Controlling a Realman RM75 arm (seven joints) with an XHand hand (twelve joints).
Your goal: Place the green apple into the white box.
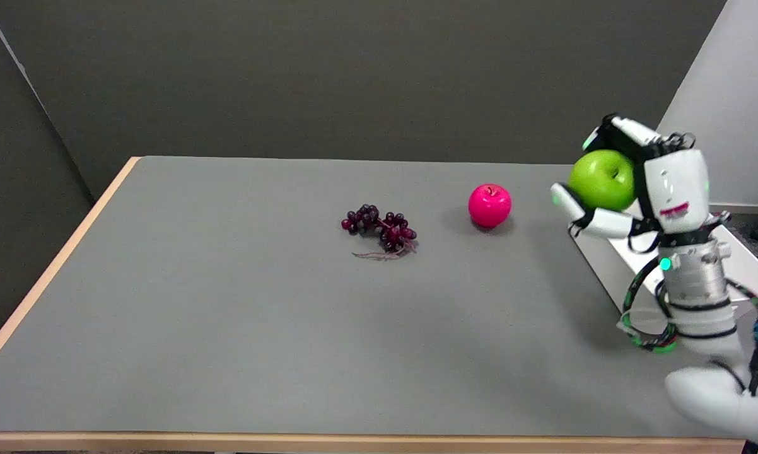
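Observation:
The green apple (pixel 602 179) is up in the air at the right of the head view, gripped by my right hand (pixel 644 183). Fingers wrap over its top and under its lower left side. The white box (pixel 748 268) lies on the table's right edge, just below and behind the hand. My wrist and forearm hide much of the box, so only its near left wall and right part show. The apple hangs above the box's left end.
A pink-red apple (pixel 490 205) sits on the grey table (pixel 227 328) left of the hand. A bunch of dark purple grapes (pixel 380 229) lies near the table's middle. Wooden edging (pixel 51 271) runs along the left and front sides.

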